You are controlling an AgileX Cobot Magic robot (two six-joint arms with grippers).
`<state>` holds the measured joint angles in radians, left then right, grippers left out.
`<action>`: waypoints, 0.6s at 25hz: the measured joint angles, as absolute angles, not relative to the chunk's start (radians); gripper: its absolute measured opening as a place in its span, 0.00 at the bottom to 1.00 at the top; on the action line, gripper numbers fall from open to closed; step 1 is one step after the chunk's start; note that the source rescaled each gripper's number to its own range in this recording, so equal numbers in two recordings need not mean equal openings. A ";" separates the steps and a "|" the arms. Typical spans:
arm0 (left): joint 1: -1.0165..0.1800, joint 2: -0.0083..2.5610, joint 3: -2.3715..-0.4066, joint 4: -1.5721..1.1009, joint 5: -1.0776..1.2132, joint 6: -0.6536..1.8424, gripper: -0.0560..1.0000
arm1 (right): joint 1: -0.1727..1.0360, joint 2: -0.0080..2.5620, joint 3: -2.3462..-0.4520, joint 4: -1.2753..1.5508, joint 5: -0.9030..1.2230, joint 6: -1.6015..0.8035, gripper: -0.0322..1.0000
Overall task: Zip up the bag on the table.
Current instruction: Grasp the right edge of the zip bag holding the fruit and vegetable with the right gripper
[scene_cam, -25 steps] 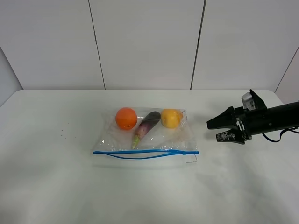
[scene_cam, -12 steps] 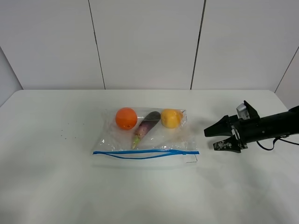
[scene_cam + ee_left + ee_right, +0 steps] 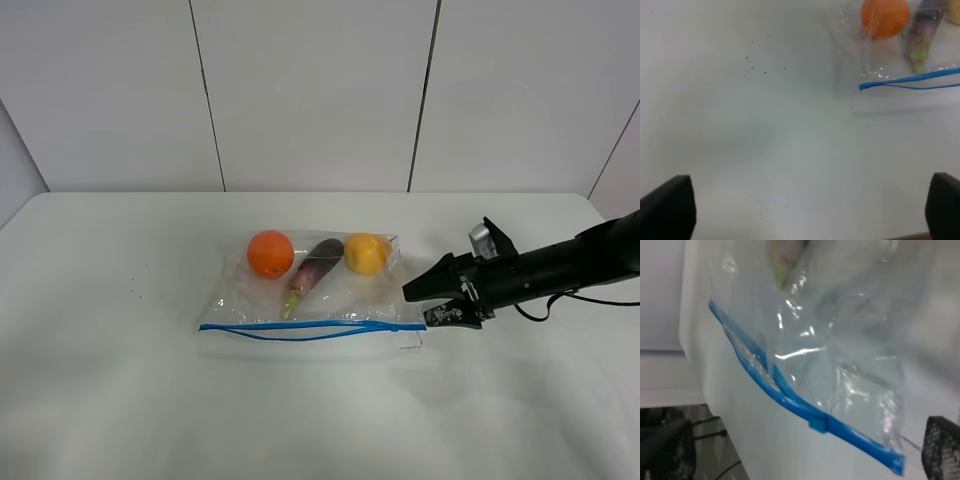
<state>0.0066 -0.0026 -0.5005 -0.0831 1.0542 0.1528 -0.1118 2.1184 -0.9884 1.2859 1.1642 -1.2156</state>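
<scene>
The clear bag (image 3: 335,298) lies flat in the middle of the white table (image 3: 120,380). Its blue zipper strip (image 3: 310,328) runs along the near edge. Inside I see an orange (image 3: 270,253), a purple eggplant (image 3: 314,266) and a yellow fruit (image 3: 366,253). My right gripper (image 3: 416,306) is open, just off the bag's right end near the zipper's corner. The right wrist view shows the bag (image 3: 840,340) close up, with the zipper strip (image 3: 785,396) and a small blue slider (image 3: 818,424). My left gripper (image 3: 805,210) is open above bare table, left of the bag (image 3: 900,55).
White wall panels (image 3: 310,90) stand behind the table's far edge. A few dark specks (image 3: 135,292) dot the tabletop left of the bag. A cable (image 3: 585,297) trails from the right arm toward the table's right side.
The right arm has moved left and slightly down, bringing its open gripper from well right of the bag to just beside its right end. The bag has not moved.
</scene>
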 joint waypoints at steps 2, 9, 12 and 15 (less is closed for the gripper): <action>0.007 -0.003 -0.501 -0.083 1.054 0.153 1.00 | -0.109 2.120 -0.988 1.289 1.152 -1.216 1.00; 0.007 -0.003 -0.501 -0.083 1.054 0.153 1.00 | -0.100 2.168 -0.990 1.327 1.150 -1.216 1.00; 0.007 -0.003 -0.501 -0.083 1.054 0.153 1.00 | -0.078 2.191 -0.991 1.344 1.151 -1.219 1.00; 0.007 -0.003 -0.501 -0.083 1.054 0.153 1.00 | -0.071 2.204 -0.991 1.365 1.152 -1.221 1.00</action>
<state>0.0066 -0.0026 -0.5005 -0.0831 1.0542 0.1528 -0.0707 2.2035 -0.9914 1.3650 1.1515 -1.2214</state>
